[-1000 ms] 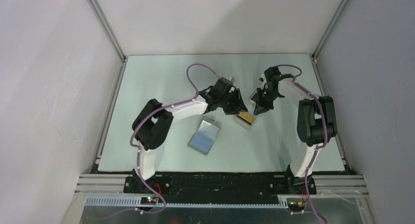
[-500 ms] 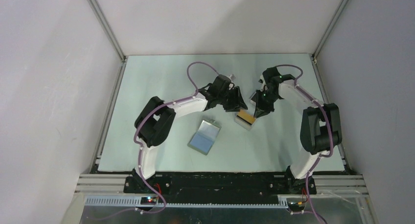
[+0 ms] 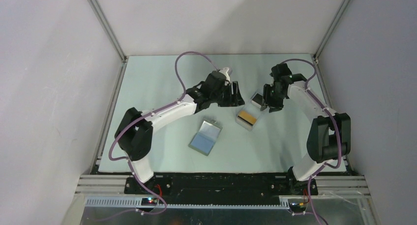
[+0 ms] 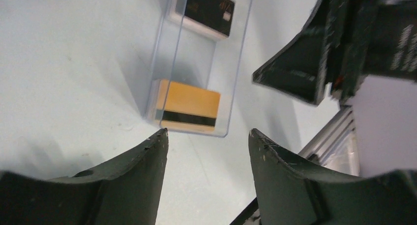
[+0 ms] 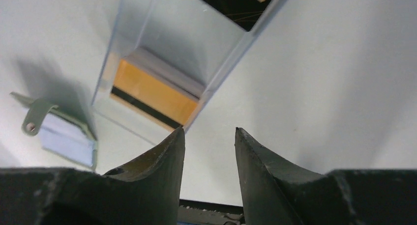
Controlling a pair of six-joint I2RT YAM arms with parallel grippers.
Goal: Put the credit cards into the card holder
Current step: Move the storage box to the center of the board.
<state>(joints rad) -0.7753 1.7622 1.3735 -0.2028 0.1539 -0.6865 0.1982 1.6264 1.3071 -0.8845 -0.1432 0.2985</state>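
The pale table (image 3: 162, 87) carried two things: the card holder (image 3: 205, 137), lying open and flat near its middle, and a clear plastic tray (image 3: 252, 109) nearby, not touching it.

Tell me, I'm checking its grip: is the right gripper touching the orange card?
Apart. The top view shows pale table between the right gripper and the orange card; the right wrist view shows nothing between the open fingers.

From above and behind the arms (image 3: 172, 109), we look down on the whole table (image 3: 147, 82). Both wrist cameras hang close over it, facing down onto the same clear tray (image 4: 196, 63); the right one apparently also catches the card holder (image 5: 66, 136).
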